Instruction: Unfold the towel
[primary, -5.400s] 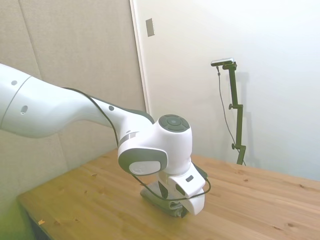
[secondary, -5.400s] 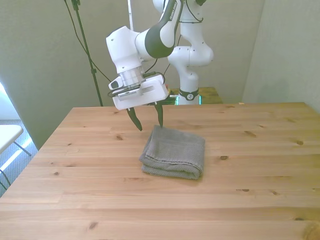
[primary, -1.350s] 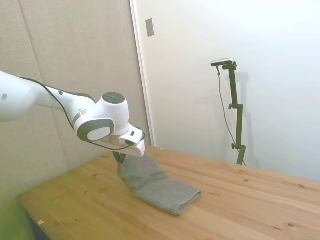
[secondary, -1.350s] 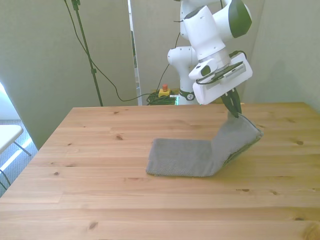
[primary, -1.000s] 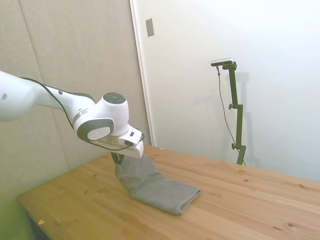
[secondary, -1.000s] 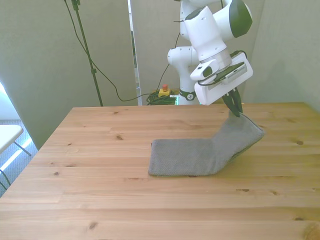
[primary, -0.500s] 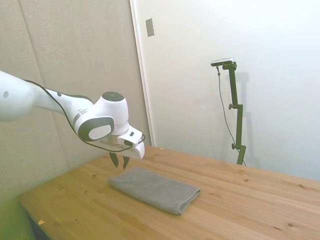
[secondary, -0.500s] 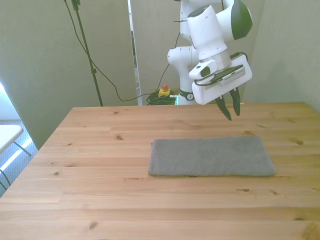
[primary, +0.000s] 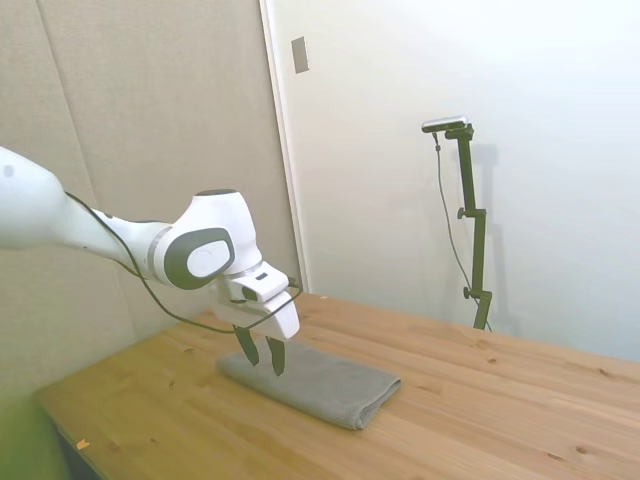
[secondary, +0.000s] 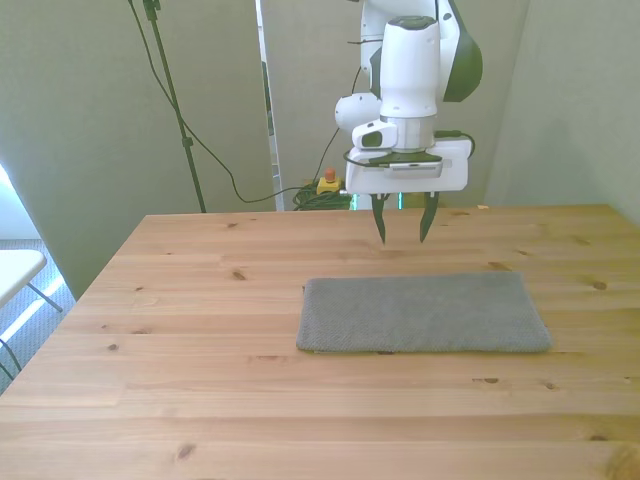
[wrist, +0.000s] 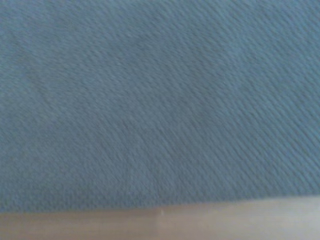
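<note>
Gray towel (secondary: 424, 312) spread flat on the wooden counter (secondary: 200, 300), with the tool (secondary: 402, 235) hanging free above it.

The towel lies as a long rectangle across the middle of the counter, its long edges running from the front view's left to the front view's right, and it looks thick at the near end in the side view (primary: 312, 378). The tool points straight down with its two dark fingers spread apart and nothing between them; in the side view (primary: 262, 361) its tips hang above the towel's end nearer the wall, clear of the cloth. The wrist view is filled almost wholly with the ribbed gray terry (wrist: 150, 100), with a thin blurred strip of bare wood (wrist: 160, 225) along one edge.
</note>
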